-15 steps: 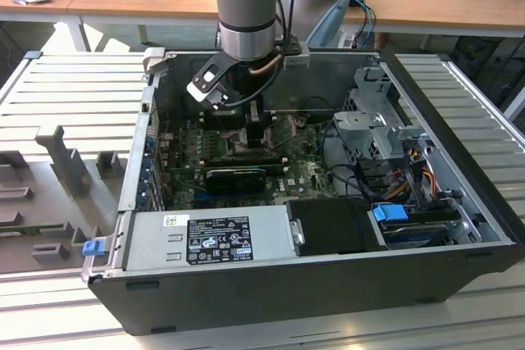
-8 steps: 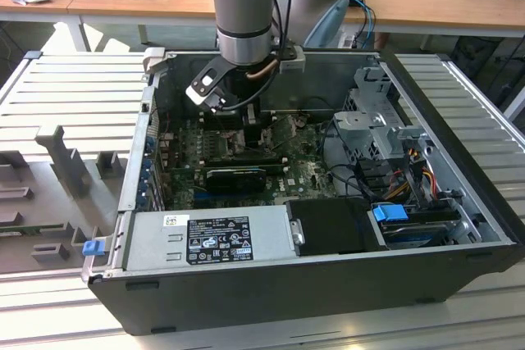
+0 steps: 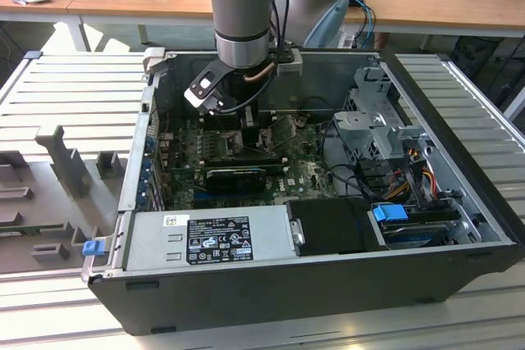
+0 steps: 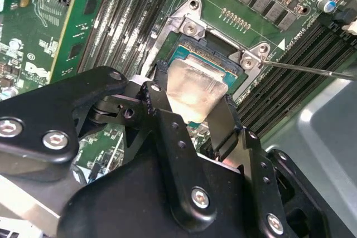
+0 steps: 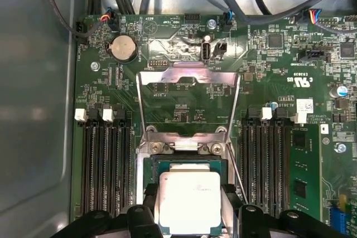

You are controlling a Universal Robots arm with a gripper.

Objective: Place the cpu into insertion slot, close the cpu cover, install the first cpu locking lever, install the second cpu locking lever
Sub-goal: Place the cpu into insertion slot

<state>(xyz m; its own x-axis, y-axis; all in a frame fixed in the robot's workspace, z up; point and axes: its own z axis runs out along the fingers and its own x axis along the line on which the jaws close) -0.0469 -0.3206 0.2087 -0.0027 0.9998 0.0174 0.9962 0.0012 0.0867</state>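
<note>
Inside the open computer case (image 3: 287,301), over the green motherboard (image 5: 268,71): grips the cpu (image 5: 189,210) with gripper (image 5: 189,192) jaws closed on two opposite edges. Holds it flat, silver top up, directly over the insertion slot (image 5: 184,164); cannot tell whether seated. Finds the cpu cover (image 5: 188,75) swung open behind the socket, thin locking lever (image 4: 312,68) free alongside.

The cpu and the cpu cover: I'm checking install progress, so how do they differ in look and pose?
The cpu is a solid square plate; the cpu cover is a frame with a square cut-out. The cpu sits over the insertion slot, gripped on two sides by the gripper; the cpu cover stands swung open at the slot's edge, untouched. Both are silver-grey metal.
</note>
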